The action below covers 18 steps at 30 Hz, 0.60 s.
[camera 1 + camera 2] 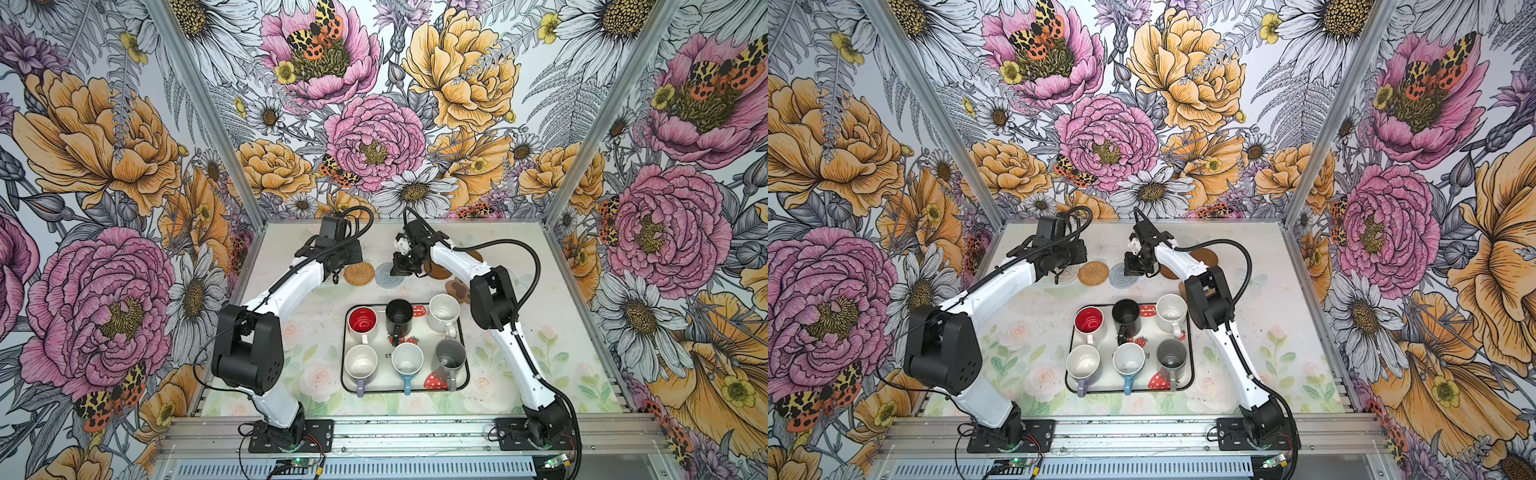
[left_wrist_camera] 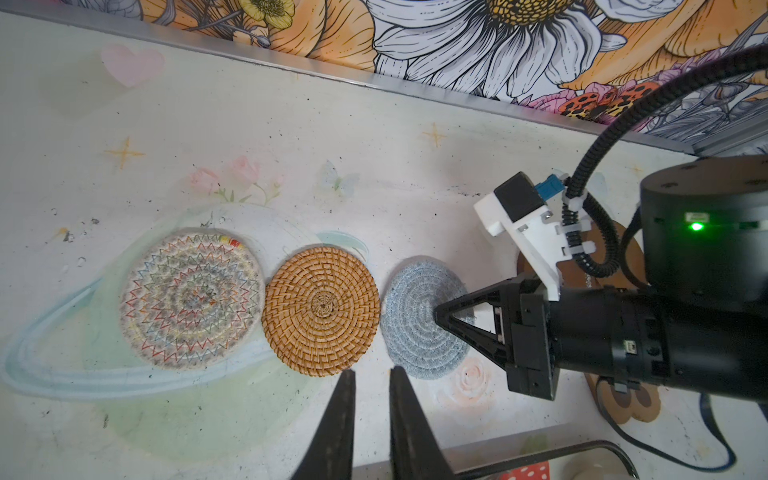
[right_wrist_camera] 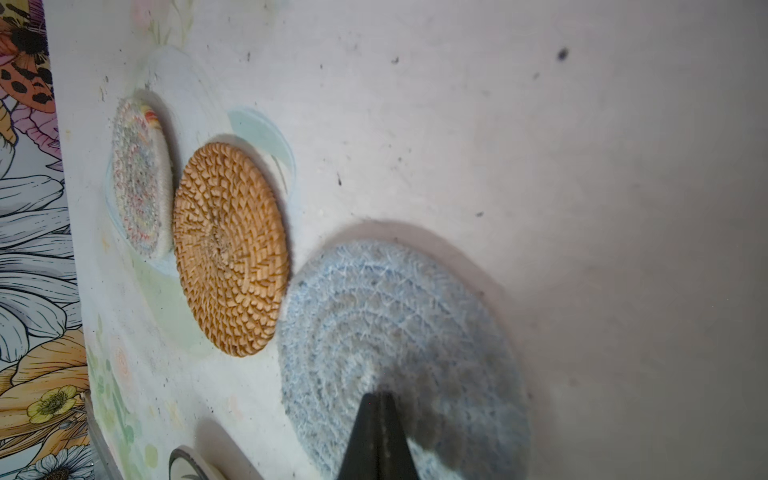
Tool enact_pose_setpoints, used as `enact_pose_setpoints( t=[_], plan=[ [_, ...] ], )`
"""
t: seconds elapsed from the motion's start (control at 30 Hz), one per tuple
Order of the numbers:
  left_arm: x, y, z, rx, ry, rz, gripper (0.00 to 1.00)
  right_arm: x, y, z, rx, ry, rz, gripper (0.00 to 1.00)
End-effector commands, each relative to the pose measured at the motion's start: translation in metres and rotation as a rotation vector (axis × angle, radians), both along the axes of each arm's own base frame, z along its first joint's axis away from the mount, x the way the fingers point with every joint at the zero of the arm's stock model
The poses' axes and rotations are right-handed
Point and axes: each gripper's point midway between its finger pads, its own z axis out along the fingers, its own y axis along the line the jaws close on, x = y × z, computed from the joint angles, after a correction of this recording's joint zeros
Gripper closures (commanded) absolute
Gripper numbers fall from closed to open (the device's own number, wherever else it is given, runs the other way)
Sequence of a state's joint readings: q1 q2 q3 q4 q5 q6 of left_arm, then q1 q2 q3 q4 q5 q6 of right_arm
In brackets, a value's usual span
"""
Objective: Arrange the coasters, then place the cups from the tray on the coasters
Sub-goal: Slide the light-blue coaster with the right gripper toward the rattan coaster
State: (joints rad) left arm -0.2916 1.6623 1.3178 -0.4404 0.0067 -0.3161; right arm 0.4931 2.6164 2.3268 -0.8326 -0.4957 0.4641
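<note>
Three coasters lie in a row near the back wall: a zigzag-stitched one [image 2: 191, 301], the woven rattan one [image 2: 322, 311] and the grey spiral one [image 2: 415, 328]. My right gripper [image 2: 436, 313] is shut, its tip resting on the grey spiral coaster [image 3: 399, 332]. My left gripper [image 2: 374, 371] hovers in front of the gap between the rattan and grey coasters, slightly open and empty. Two brown discs [image 1: 440, 272] [image 1: 1209, 255] and the paw-shaped coaster [image 1: 457, 288] lie partly under the right arm. The tray [image 1: 345, 374] holds several cups, among them red-inside [image 1: 362, 322], black [image 1: 399, 316] and grey [image 1: 450, 353].
The back wall's metal edge [image 2: 374, 81] runs close behind the coaster row. The right arm's forearm [image 1: 453, 262] crosses over the brown discs. Bare tabletop lies left [image 1: 299, 353] and right [image 1: 540, 353] of the tray.
</note>
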Motion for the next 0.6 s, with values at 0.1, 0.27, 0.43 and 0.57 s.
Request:
enact_pose_setpoints(
  t=[0.1, 0.27, 0.43, 0.57],
  plan=[
    [0.002, 0.004, 0.007, 0.001, -0.027, 0.027, 0.82, -0.013, 0.006, -0.041, -0.049, 0.082, -0.006, 1.0],
    [0.002, 0.006, 0.007, 0.0, -0.028, 0.032, 0.82, -0.014, 0.006, -0.04, -0.049, 0.081, -0.004, 1.0],
    [0.003, 0.009, 0.007, 0.004, -0.029, 0.038, 0.82, -0.013, 0.003, -0.033, -0.051, 0.072, -0.006, 1.0],
    [0.005, 0.018, 0.003, 0.025, -0.025, 0.064, 0.82, -0.009, 0.001, -0.023, -0.04, 0.059, -0.01, 1.0]
  ],
)
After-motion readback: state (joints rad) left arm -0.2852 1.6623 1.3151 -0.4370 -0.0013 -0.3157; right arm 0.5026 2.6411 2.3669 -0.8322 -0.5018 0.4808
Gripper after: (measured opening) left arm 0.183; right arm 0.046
